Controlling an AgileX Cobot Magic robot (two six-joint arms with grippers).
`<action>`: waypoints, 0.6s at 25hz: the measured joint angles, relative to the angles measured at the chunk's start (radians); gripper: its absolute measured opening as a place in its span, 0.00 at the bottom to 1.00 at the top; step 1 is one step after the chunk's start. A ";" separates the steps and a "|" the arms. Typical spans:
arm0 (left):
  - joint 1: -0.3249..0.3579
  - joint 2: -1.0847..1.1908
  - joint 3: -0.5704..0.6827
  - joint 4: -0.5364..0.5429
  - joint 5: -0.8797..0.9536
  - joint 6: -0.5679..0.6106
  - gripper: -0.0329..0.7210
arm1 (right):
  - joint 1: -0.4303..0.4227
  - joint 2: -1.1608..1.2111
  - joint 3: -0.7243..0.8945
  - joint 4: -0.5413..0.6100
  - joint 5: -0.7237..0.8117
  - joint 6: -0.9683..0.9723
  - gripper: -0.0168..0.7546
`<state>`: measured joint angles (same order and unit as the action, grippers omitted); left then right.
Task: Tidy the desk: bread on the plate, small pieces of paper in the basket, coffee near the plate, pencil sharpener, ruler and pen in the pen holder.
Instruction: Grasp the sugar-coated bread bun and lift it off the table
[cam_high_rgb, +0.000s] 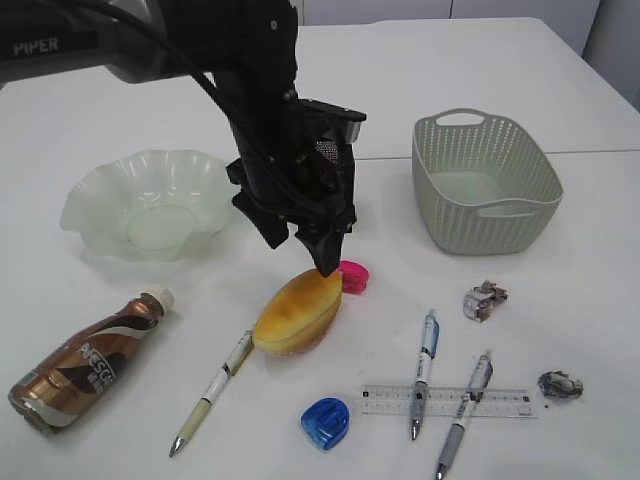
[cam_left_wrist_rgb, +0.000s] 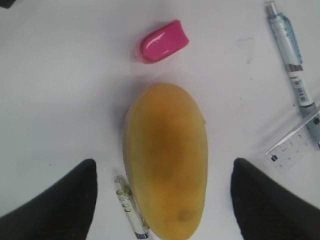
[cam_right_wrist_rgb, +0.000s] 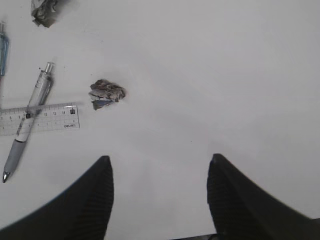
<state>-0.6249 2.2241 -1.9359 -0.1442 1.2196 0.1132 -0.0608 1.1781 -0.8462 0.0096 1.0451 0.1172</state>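
Observation:
The bread (cam_high_rgb: 298, 310) lies on the desk (cam_high_rgb: 120, 120), and my left gripper (cam_high_rgb: 300, 250) hangs open just above it. In the left wrist view the bread (cam_left_wrist_rgb: 167, 160) sits between the wide-apart fingers (cam_left_wrist_rgb: 70, 200), touching neither; the gripper (cam_left_wrist_rgb: 163, 167) holds nothing. The plate (cam_high_rgb: 150, 205) is to the left, with the coffee (cam_high_rgb: 90, 360) lying on its side in front of it. The basket (cam_high_rgb: 485, 180) stands at the right. Behind the left arm, the black mesh pen holder (cam_high_rgb: 335, 130) is partly hidden. My right gripper (cam_right_wrist_rgb: 159, 159) is open over bare desk.
A pink sharpener (cam_high_rgb: 354, 275) lies beside the bread and a blue sharpener (cam_high_rgb: 325, 422) in front of it. A pen (cam_high_rgb: 215, 392) touches the bread's left end. Two more pens (cam_high_rgb: 425, 372) cross the ruler (cam_high_rgb: 448, 401). Paper scraps (cam_high_rgb: 484, 300) (cam_high_rgb: 560, 384) lie right.

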 joint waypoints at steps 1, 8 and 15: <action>0.000 0.011 0.000 0.002 0.000 -0.004 0.84 | 0.000 0.000 0.000 0.000 0.000 0.000 0.63; 0.000 0.065 -0.002 0.009 0.000 -0.015 0.84 | 0.000 0.000 0.000 0.000 0.000 0.000 0.63; -0.018 0.100 -0.002 0.007 0.000 -0.016 0.84 | 0.000 0.000 -0.002 -0.002 -0.001 0.000 0.63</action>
<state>-0.6432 2.3237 -1.9381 -0.1373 1.2196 0.0973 -0.0608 1.1781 -0.8483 0.0080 1.0436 0.1172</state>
